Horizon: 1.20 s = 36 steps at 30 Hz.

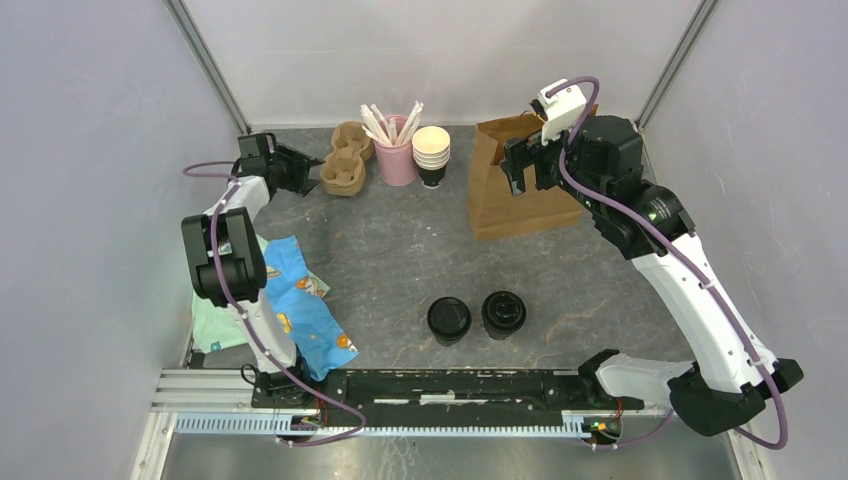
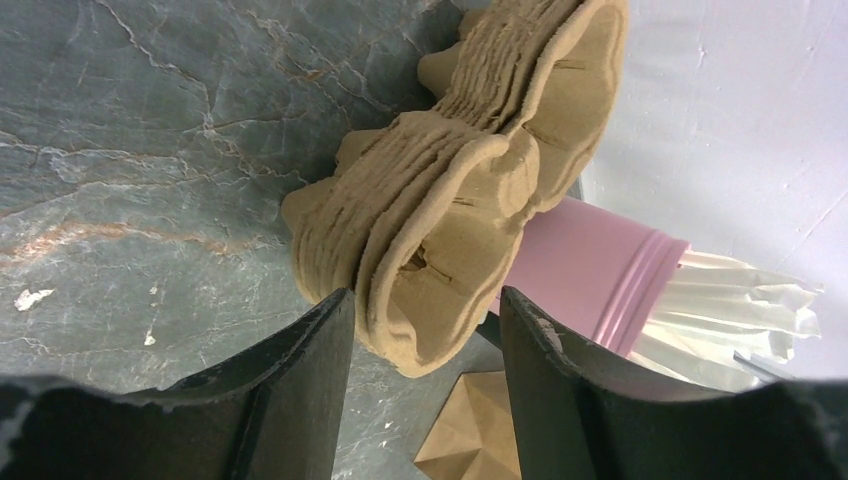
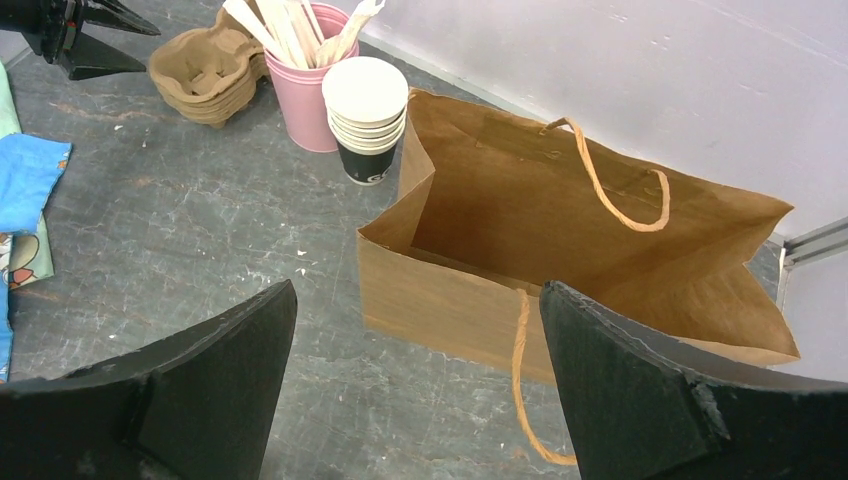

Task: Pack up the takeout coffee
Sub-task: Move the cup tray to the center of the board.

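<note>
Takeout coffee [image 1: 448, 320] stands well nearside of the brown bag [image 1: 500, 215], closer to the empty, wide-open right hand [image 1: 520, 175] above it; left hand [image 1: 308, 170] part-open just short of the carrier stack [image 1: 345, 170] rim, grip empty.

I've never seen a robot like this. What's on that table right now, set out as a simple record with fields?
left jaws: open, just short of the rim of the stack of brown pulp cup carriers
right jaws: open, above the open brown paper bag
coffee: small black lidded paper cup, near the arm bases, untouched
beside it: another round black item, possibly a lid stack
bag contents: nothing visible inside
</note>
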Each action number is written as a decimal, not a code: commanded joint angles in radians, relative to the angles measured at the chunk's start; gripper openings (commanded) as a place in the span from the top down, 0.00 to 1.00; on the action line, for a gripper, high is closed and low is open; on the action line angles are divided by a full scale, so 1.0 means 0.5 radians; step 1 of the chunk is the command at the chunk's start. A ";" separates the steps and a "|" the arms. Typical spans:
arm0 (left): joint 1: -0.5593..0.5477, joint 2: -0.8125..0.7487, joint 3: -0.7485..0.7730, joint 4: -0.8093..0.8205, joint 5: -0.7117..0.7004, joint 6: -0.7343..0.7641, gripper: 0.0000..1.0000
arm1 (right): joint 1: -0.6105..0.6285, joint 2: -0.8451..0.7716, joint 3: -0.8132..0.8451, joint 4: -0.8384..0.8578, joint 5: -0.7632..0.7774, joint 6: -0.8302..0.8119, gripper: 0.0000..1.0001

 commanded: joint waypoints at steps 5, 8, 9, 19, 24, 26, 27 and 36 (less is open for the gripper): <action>0.001 0.065 0.054 0.108 0.048 -0.028 0.39 | 0.004 0.002 0.081 0.063 0.000 -0.016 0.02; 0.002 0.074 0.047 0.120 0.058 -0.041 0.42 | 0.002 0.007 0.081 0.065 -0.001 -0.017 0.02; -0.001 0.071 0.044 0.130 0.064 -0.044 0.43 | 0.003 0.011 0.081 0.065 -0.001 -0.016 0.02; -0.004 0.025 0.070 0.073 0.056 -0.009 0.50 | 0.003 0.029 0.084 0.068 -0.007 -0.022 0.02; -0.005 0.002 0.087 -0.016 0.015 0.043 0.43 | 0.001 0.028 0.076 0.073 -0.007 -0.022 0.02; -0.005 -0.004 0.088 -0.036 0.010 0.056 0.42 | 0.002 0.029 0.075 0.073 -0.010 -0.022 0.02; -0.003 -0.002 0.085 -0.036 0.006 0.059 0.42 | 0.001 0.029 0.075 0.073 -0.010 -0.022 0.02; -0.004 -0.005 0.082 -0.003 0.023 0.058 0.56 | 0.003 0.026 0.071 0.071 -0.017 -0.022 0.02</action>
